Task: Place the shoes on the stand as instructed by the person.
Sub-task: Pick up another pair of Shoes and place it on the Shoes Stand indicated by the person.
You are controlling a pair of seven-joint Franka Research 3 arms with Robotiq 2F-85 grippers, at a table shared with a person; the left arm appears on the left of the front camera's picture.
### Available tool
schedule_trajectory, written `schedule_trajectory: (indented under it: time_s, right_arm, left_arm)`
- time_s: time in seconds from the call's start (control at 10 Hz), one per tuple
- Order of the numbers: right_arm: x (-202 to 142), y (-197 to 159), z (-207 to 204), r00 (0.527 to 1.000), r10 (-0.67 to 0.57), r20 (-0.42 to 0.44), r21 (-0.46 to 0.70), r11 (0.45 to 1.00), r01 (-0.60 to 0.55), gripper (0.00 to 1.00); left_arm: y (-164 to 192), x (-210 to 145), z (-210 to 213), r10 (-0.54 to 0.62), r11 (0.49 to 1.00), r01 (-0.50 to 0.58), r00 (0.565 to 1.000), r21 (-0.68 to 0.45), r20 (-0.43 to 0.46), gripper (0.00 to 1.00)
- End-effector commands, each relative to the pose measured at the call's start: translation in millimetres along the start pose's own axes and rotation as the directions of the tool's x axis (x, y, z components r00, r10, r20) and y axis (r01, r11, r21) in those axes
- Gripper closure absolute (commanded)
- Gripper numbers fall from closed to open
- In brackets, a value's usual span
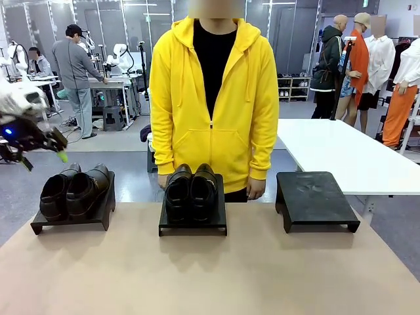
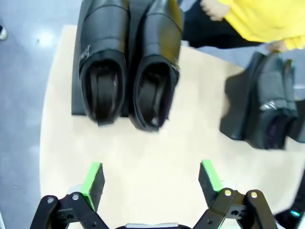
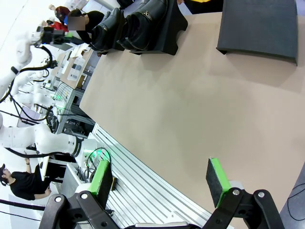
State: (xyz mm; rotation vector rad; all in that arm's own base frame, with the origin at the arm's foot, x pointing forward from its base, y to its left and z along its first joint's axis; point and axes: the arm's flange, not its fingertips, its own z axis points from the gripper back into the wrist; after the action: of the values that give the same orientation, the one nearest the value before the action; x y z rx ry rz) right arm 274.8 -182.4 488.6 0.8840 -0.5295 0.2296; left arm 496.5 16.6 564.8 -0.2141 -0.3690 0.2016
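Shoes in two glossy black pairs rest on low black stands on the tan desk (image 1: 210,275). In the front view, the left pair (image 1: 73,190) sits on the left stand (image 1: 98,213) at about 9 o'clock from the desk's middle, angled slightly; the middle pair (image 1: 191,190) sits on the middle stand (image 1: 193,226) at 12 o'clock, toes toward the person (image 1: 213,98) in the yellow hoodie, who stands just behind it with hands hanging at the desk's far edge. A third stand (image 1: 315,197) at about 2 o'clock carries nothing.

Left gripper (image 1: 39,147) hovers above the desk's left edge, at 10 o'clock from the left pair, apart from it. In the left wrist view its jaws are spread wide and hold nothing, green pads (image 2: 93,179) facing each other above bare desk, with one pair of shoes directly ahead at 12 o'clock and the other pair at 2 o'clock.

Right gripper (image 3: 159,183), in the right wrist view, likewise has jaws spread and holding nothing, hanging over the desk's near edge, well apart from the stands.
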Motion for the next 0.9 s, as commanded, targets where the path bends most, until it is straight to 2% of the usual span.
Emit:
schedule_trajectory:
  time_s: [0.0,0.1,0.3,0.5,0.6,0.7,0.8]
  right_arm:
    - [-0.2,-0.4,1.0,1.0,0.014,0.014,0.014,1.0,-0.014,0.0]
    - [-0.2,-0.4,1.0,1.0,0.014,0.014,0.014,1.0,-0.014,0.0]
    - [-0.2,-0.4,1.0,1.0,0.014,0.014,0.014,1.0,-0.014,0.0]
    - [-0.2,-0.4,1.0,1.0,0.014,0.014,0.014,1.0,-0.014,0.0]
    - [-0.2,-0.4,1.0,1.0,0.014,0.014,0.014,1.0,-0.014,0.0]
    - [-0.2,-0.4,1.0,1.0,0.014,0.014,0.014,1.0,-0.014,0.0]
    - [-0.2,-0.4,1.0,1.0,0.014,0.014,0.014,1.0,-0.014,0.0]
  left_arm:
    - [42.4,-21.9,38.5,0.08,0.982,-0.09,0.995,-0.163,-0.066,0.0]
    - [64.9,-40.7,51.2,0.09,0.965,-0.107,0.993,-0.24,-0.08,0.0]
    - [110.2,-88.9,64.0,0.12,0.877,-0.142,0.99,-0.459,-0.078,0.0]
    - [162.6,-134.1,56.4,0.149,0.745,-0.19,0.982,-0.64,-0.119,0.0]
    - [182.4,-147.6,51.9,0.164,0.638,-0.211,0.977,-0.741,-0.137,0.0]
    - [198.9,-157.9,43.3,0.175,0.557,-0.224,0.973,-0.8,-0.15,0.0]
    - [217.5,-165.6,29.0,0.195,0.513,-0.244,0.967,-0.823,-0.165,0.0]
